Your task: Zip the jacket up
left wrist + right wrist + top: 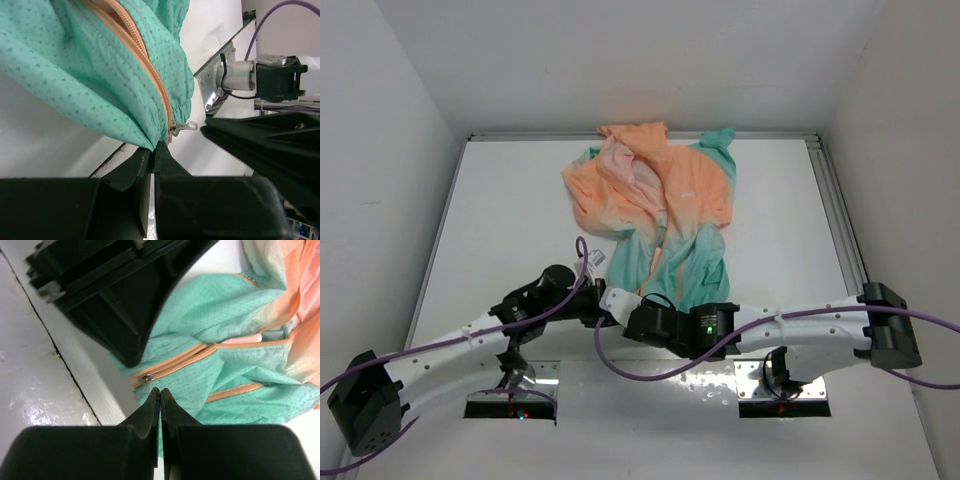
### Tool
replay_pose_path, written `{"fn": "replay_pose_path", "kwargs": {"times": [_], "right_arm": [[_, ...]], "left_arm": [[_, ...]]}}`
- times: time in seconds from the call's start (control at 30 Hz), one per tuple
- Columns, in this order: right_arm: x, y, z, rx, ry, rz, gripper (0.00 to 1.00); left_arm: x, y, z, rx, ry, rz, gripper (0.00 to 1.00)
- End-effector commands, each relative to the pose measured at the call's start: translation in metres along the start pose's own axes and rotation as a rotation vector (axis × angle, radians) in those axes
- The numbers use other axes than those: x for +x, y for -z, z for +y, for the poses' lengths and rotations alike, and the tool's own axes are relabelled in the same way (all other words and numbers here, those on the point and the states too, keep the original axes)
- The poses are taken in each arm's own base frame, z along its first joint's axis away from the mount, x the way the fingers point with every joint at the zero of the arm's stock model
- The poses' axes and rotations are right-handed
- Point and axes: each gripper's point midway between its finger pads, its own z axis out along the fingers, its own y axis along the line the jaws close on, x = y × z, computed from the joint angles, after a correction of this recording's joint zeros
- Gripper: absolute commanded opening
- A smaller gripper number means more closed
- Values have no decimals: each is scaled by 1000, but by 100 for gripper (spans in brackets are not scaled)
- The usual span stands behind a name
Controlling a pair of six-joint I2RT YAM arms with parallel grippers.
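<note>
The jacket [665,205] lies crumpled at the table's far middle, peach at the top and mint-teal at the bottom, with its hem pulled toward the arms. Its orange zipper [145,60] runs down to a metal slider [173,128] with a small pull tab [190,124]. My left gripper [153,146] is shut on the teal hem corner just beside the slider. My right gripper [160,391] is shut, its tips right below the slider [146,378], and nothing shows between them. In the top view the two grippers meet at the hem [612,300].
The left gripper's black body [115,295] crowds the right wrist view. Two metal base plates [532,372] [752,372] sit at the near edge. A rail [835,220] borders the table's right side, and white walls enclose it. Purple cables [620,365] loop by the arms.
</note>
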Motion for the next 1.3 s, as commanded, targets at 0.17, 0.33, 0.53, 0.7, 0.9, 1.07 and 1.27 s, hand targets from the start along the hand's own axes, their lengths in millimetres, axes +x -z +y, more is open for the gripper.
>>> {"fn": "replay_pose_path", "kwargs": {"times": [0.17,0.33,0.53,0.7,0.9,1.07,1.27], "right_arm": [[-20,-1,-3,20,-82,-108,0],[-18,4,2,-13,-142,-128,6],[-10,10,24,-144,-193,-172,30],[-8,9,30,-162,-168,-135,32],[-7,0,36,-155,-133,-104,32],[-11,-4,33,-130,-125,-104,33],[-14,-9,29,-93,-116,-101,32]], "left_arm": [[2,7,-13,88,-34,-6,0],[2,9,-16,98,-38,-9,0],[0,9,-16,95,-34,-16,0],[0,8,-15,89,-30,-13,0],[0,7,-14,84,-25,-11,0],[2,6,-13,84,-23,-2,0],[1,5,-16,111,-27,-13,0]]}}
